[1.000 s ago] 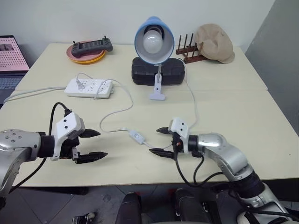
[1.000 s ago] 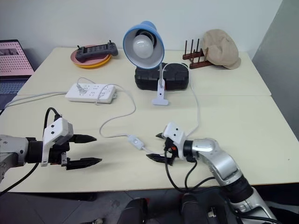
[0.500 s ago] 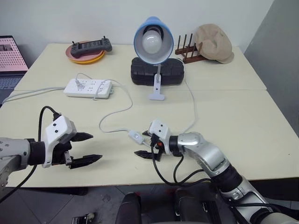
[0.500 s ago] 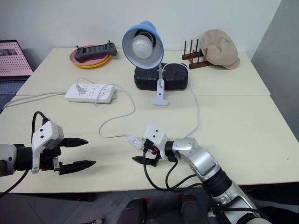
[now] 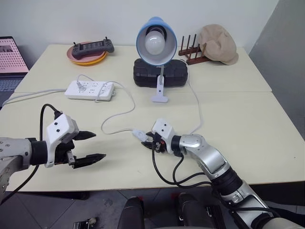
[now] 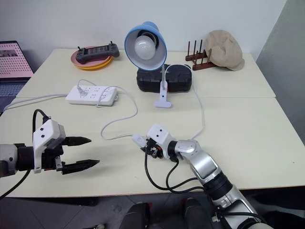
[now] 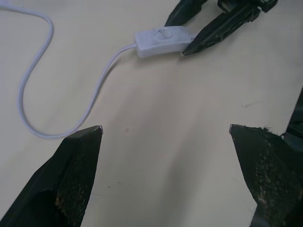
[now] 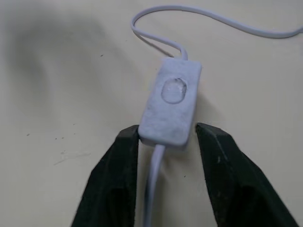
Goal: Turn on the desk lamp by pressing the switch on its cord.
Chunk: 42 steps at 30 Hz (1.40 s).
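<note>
A: Head view: what's new?
B: The right gripper (image 5: 151,141) has slid left across the table (image 5: 238,119) to the switch (image 5: 138,134) and is closing on it. The lamp (image 5: 155,40) is still unlit.
A: Left wrist view?
B: The left gripper (image 7: 165,135) hangs released, well short of the switch (image 7: 163,40).
A: Right wrist view?
B: Fingers (image 8: 118,161) are closing on the switch's (image 8: 171,103) near end; the button is unpressed. Once it's steadied, pressing comes next.
</note>
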{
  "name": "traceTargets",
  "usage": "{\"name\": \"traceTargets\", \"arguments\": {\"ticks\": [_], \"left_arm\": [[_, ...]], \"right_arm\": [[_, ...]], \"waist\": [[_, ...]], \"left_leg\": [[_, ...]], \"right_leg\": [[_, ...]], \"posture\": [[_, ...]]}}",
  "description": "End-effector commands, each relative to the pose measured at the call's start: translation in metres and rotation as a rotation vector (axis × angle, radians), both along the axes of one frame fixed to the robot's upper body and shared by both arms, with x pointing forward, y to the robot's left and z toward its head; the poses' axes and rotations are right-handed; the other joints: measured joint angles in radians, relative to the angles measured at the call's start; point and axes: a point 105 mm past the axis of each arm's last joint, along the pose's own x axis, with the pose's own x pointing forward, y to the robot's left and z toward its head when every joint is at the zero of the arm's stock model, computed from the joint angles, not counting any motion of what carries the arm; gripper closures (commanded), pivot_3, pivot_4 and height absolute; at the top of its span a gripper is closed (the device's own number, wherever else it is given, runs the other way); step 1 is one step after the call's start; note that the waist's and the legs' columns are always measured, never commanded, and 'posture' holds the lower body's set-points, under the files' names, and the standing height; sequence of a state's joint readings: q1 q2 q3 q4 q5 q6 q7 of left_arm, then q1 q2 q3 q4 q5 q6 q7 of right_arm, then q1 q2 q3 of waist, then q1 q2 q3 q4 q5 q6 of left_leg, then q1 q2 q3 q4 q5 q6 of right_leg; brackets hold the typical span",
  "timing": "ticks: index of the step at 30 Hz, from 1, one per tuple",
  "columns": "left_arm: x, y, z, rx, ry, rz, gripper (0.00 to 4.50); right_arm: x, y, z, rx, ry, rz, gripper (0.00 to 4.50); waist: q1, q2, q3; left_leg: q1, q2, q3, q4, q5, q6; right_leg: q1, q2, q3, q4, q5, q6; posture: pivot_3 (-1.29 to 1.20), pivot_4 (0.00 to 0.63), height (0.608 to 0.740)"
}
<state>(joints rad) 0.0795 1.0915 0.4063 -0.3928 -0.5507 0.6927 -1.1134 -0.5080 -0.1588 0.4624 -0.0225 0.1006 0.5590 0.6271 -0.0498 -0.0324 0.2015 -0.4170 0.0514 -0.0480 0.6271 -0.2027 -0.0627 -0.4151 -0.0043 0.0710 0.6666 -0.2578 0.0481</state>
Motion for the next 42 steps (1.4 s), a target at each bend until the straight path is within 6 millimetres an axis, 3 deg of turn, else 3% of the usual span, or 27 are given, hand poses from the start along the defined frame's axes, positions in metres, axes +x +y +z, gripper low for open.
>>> {"name": "traceTargets", "arguments": {"ticks": [1,5,8,13,16,20,23,28,40,42], "left_arm": [[0.004,-0.004,0.002,-0.021,-0.015,-0.013,0.0],[0.006,-0.01,0.001,-0.111,0.018,0.02,0.0],[-0.001,-0.032,-0.003,-0.381,0.138,0.078,0.0],[0.004,-0.06,-0.007,-0.781,0.272,0.189,0.0],[0.017,-0.077,-0.013,-0.932,0.285,0.265,0.0],[0.032,-0.092,-0.004,-1.092,0.291,0.296,0.0],[0.045,-0.108,-0.011,-1.115,0.301,0.318,0.0],[0.049,-0.125,0.0,-1.184,0.304,0.253,0.0],[0.048,-0.126,-0.006,-1.151,0.316,0.245,0.0],[0.048,-0.122,-0.007,-1.147,0.313,0.25,0.39]], "right_arm": [[0.006,-0.003,0.017,0.042,-0.054,-0.011,3.48],[0.011,-0.013,0.027,0.069,-0.073,-0.028,3.48],[0.012,-0.031,0.053,0.147,-0.124,0.004,3.48],[0.006,-0.04,0.072,0.122,-0.265,0.079,3.48],[0.001,-0.042,0.077,0.092,-0.338,0.126,3.48],[-0.001,-0.044,0.078,0.066,-0.392,0.155,3.48],[-0.001,-0.045,0.076,0.043,-0.428,0.166,3.48],[0.0,-0.048,0.071,0.02,-0.451,0.173,3.48],[-0.001,-0.05,0.073,0.03,-0.468,0.16,3.48],[0.0,-0.051,0.073,0.029,-0.469,0.155,3.48]], "waist": [[0.0,0.0,0.0],[0.0,0.0,0.0],[0.002,0.002,0.001],[0.002,-0.001,0.0],[0.001,-0.002,-0.001],[0.003,-0.005,-0.003],[0.004,-0.005,-0.003],[0.005,-0.005,-0.003],[0.002,-0.005,-0.003],[0.002,-0.005,-0.003]], "left_leg": [[0.0,0.0,0.0,0.0,0.0,0.0],[0.0,0.0,0.0,0.0,0.0,0.0],[0.0,-0.001,0.0,0.0,0.0,0.0],[0.0,-0.001,-0.002,0.002,0.0,0.0],[0.002,0.0,-0.004,0.002,0.0,0.0],[0.003,-0.001,-0.004,0.003,0.0,0.0],[0.006,-0.003,-0.004,0.004,0.0,0.0],[0.01,-0.003,-0.003,0.004,0.0,0.0],[0.009,-0.003,-0.003,0.003,0.0,0.0],[0.009,-0.003,-0.004,0.003,0.0,0.0]], "right_leg": [[0.0,0.0,0.0,0.0,0.0,0.0],[0.0,0.0,0.0,0.0,0.0,0.001],[0.001,-0.001,0.0,0.0,0.001,0.002],[0.003,-0.001,-0.001,0.0,0.003,0.006],[0.005,0.001,-0.001,0.0,0.003,0.006],[0.005,0.0,-0.001,0.004,0.003,0.006],[0.006,0.0,0.0,0.008,0.003,0.005],[0.01,0.0,0.001,0.007,0.003,0.005],[0.009,0.0,0.001,0.007,0.002,0.003],[0.009,0.0,0.001,0.007,0.0,0.001]], "posture": [[0.0,0.15,0.74],[0.0,0.15,0.74],[0.0,0.15,0.74],[0.0,0.15,0.74],[0.0,0.15,0.74],[0.0,0.15,0.74],[0.0,0.15,0.74],[0.0,0.15,0.74],[0.0,0.15,0.74],[0.0,0.15,0.74]]}}
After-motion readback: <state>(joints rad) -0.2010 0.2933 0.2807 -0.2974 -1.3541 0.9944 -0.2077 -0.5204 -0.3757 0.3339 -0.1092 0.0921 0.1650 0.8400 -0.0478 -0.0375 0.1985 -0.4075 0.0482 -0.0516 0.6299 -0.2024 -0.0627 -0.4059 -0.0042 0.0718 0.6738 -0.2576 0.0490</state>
